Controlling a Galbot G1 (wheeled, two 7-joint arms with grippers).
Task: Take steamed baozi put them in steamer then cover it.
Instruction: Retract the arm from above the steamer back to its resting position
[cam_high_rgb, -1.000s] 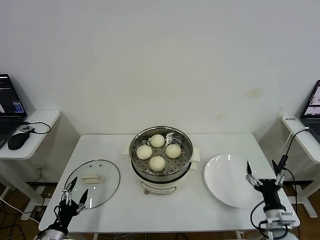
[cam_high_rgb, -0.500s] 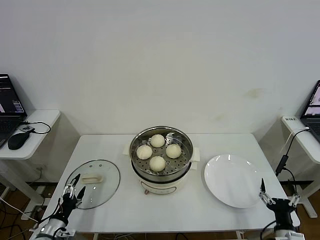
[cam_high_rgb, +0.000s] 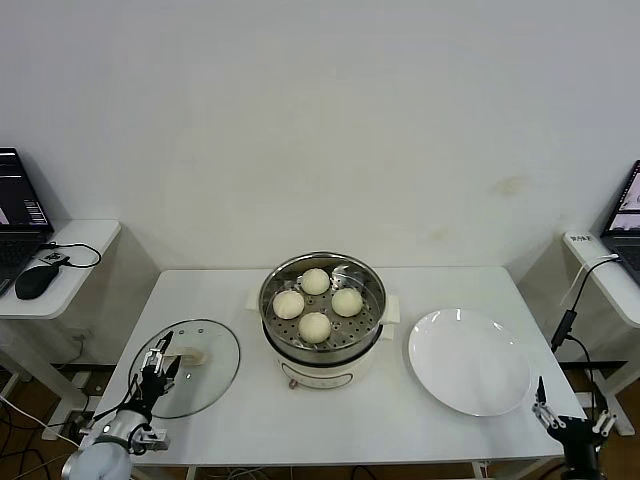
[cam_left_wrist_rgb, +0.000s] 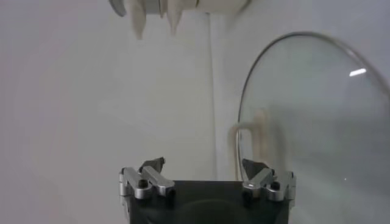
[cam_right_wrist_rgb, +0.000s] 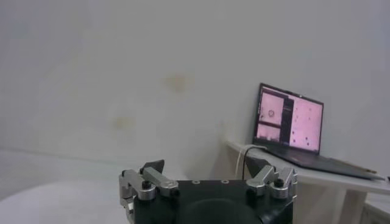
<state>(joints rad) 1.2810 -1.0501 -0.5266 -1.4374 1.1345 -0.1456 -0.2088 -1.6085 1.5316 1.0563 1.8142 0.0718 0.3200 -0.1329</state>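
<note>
Baozi (cam_high_rgb: 315, 302), all four, sit in the steamer (cam_high_rgb: 322, 345) at the table's (cam_high_rgb: 340, 425) middle. Over the last second the left gripper (cam_high_rgb: 161, 362), jaws spread and empty, advanced onto the glass lid (cam_high_rgb: 205, 385) near the left edge (covering comes next, likely); the right gripper (cam_high_rgb: 570, 418), released, dropped off the right front corner. No legible writing.

The left gripper (cam_high_rgb: 163, 356) advanced from the table's near-left edge toward the glass lid (cam_high_rgb: 186, 353) and stood over its near rim, close to the cream handle (cam_high_rgb: 190, 355) (jaws wide apart throughout). The right gripper (cam_high_rgb: 566, 415) withdrew from beside the white plate (cam_high_rgb: 468, 361) to the table's near-right corner, low in the head view.
</note>
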